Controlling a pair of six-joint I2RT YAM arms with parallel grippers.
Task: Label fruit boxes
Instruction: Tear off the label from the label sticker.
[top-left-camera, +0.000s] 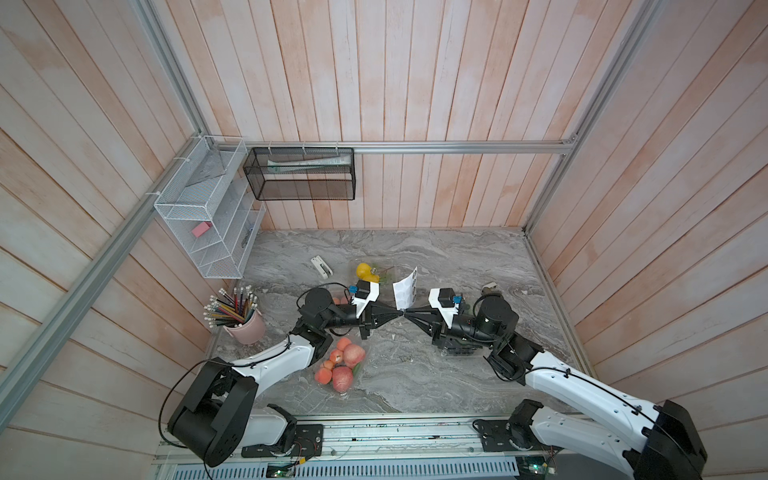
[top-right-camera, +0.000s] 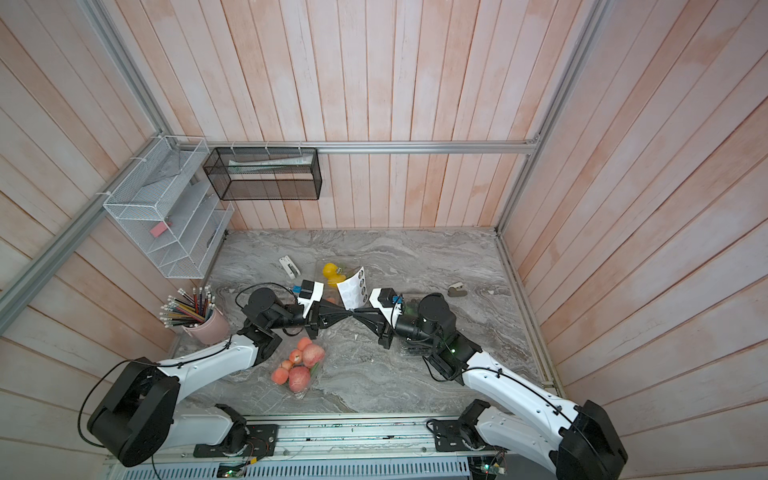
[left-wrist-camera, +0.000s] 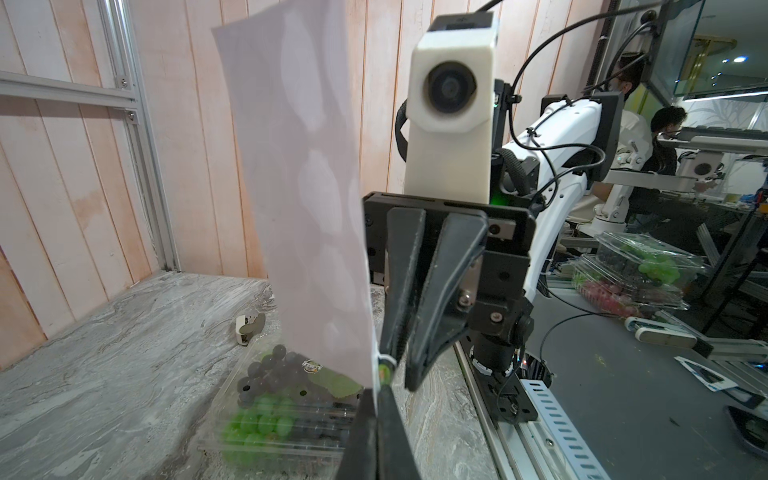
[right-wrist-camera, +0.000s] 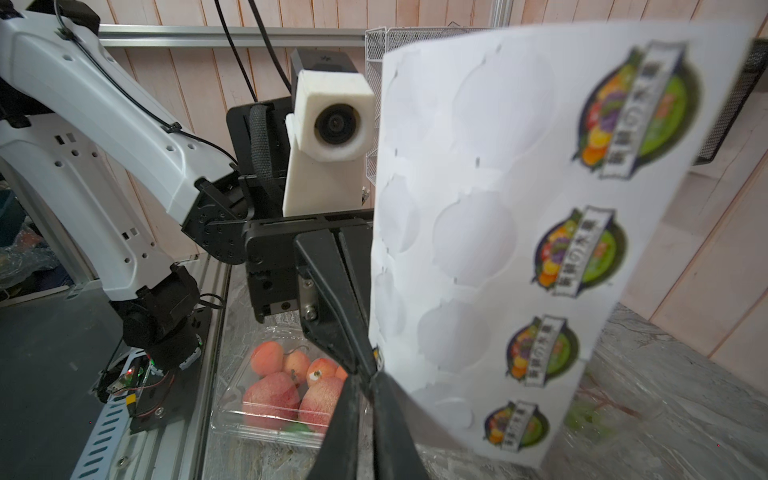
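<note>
Both grippers meet tip to tip above the table's middle. My left gripper (top-left-camera: 400, 312) (left-wrist-camera: 376, 395) is shut on the bottom corner of the white sticker sheet (top-left-camera: 405, 286) (right-wrist-camera: 498, 208), which stands upright. My right gripper (top-left-camera: 406, 312) (right-wrist-camera: 370, 380) has its jaws almost together with a slim gap, one fingertip against a sticker at that corner. The fruit boxes lie around. The yellow-fruit box (top-left-camera: 368, 272) is behind the sheet and an apple box (top-left-camera: 340, 365) (right-wrist-camera: 282, 390) is front left. Another apple box (top-left-camera: 338, 300) is mostly under the left arm. The grape box (left-wrist-camera: 270, 403) lies under the right arm.
A pink cup of pencils (top-left-camera: 245, 324) stands at the left edge. A white stapler (top-left-camera: 321, 266) lies at the back left and a small clip-like object (top-left-camera: 490, 286) at the back right. A white wire rack (top-left-camera: 208, 216) and a black mesh basket (top-left-camera: 301, 174) hang on the walls.
</note>
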